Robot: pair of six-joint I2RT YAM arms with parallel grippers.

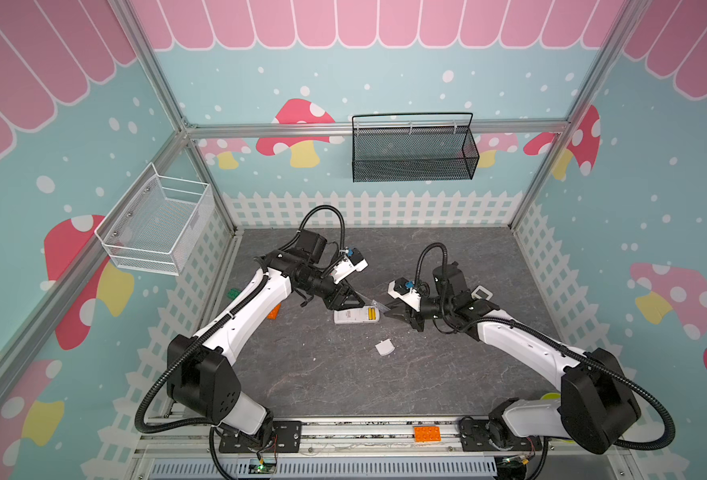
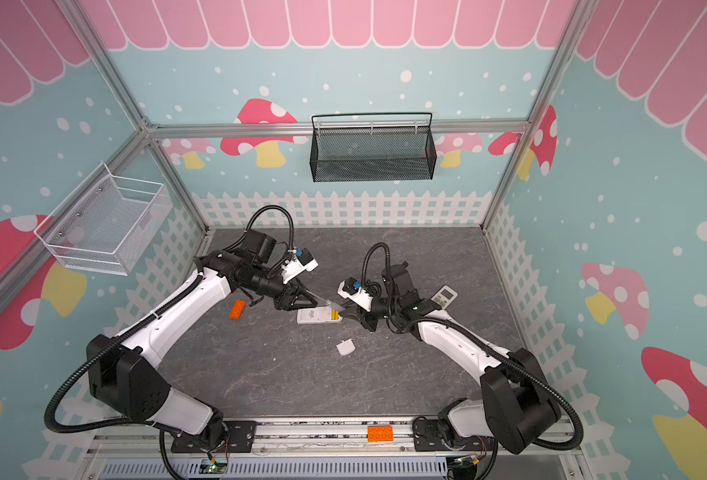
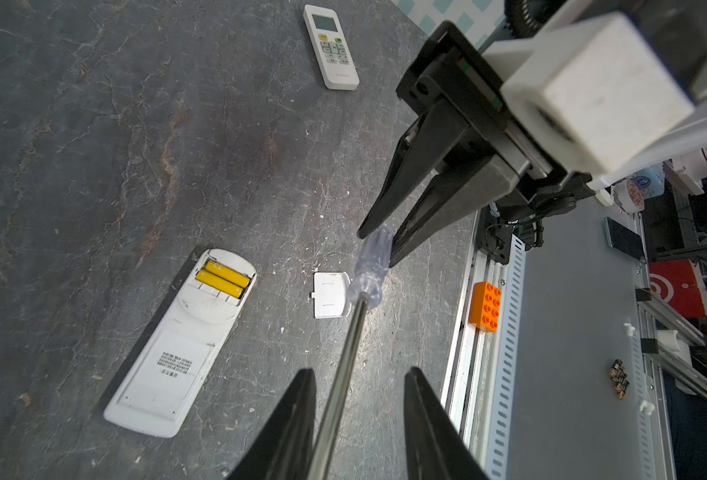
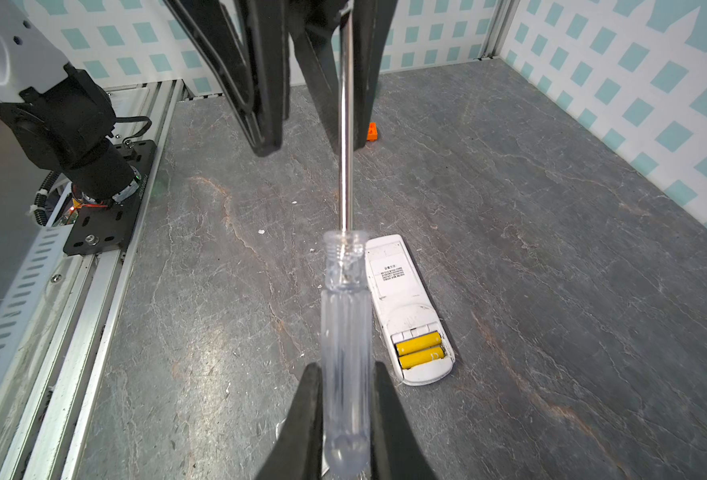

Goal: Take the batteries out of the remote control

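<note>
On the worktop, mid-frame in both top views, right tool clamps the screwdriver handle, left tool partly open astride its shaft, above the face-down remote; loose cover lower in frame; yellow batteries seated inside

Overhead pair: both top views are mounted high over the front rail and tilted down toward the back wall. They stand far enough off to cover the whole table, and they are nearly identical apart from a slight sideways offset.

Left wrist camera: set close behind the left gripper, looking along its fingers down at the table.

Right wrist camera: set close behind the right gripper, facing the opposite way.

Overlap: each wrist view takes in the other gripper. Both wrist views share the screwdriver and the face-down remote, which also show small in both top views.
</note>
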